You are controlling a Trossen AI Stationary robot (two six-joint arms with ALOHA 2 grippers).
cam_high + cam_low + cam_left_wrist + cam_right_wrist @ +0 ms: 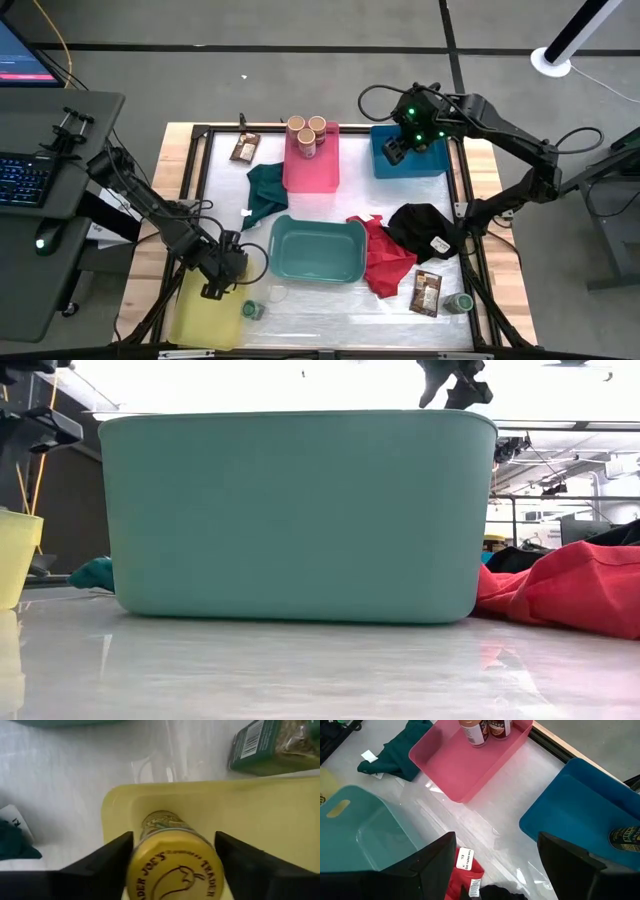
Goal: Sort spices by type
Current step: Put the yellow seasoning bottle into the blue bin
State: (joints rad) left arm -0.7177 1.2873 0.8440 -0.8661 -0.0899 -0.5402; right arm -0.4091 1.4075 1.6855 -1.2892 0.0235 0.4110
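A yellow-lidded spice jar (172, 867) stands upright in a corner of the yellow bin (260, 815), at the table's near left. My left gripper (173, 845) (218, 276) is shut on it from above. Just outside that bin, a green spice jar (270, 742) (252, 310) stands upright on the table. Three tan-lidded jars (306, 132) stand in the pink bin (312, 170). My right gripper (495, 865) (398, 150) hangs open and high by the blue bin (580, 815), where a dark-lidded jar (625, 839) lies. Brown packets (244, 148) (427, 293) lie flat on the table. My left gripper pinches the yellow lid's rim (135, 862) between its two fingers, one on each side. The fingers (107, 860) come from above, pointing steeply down. The jar is upright inside the yellow bin. The lid hides whether its bottom rests on the bin's floor.
The teal bin (317, 250) stands mid-table, right of my left gripper. A dark green cloth (265, 190), a red cloth (385, 258) and a black cloth (425, 228) lie around it. Another green-lidded jar (462, 302) sits near the front right corner.
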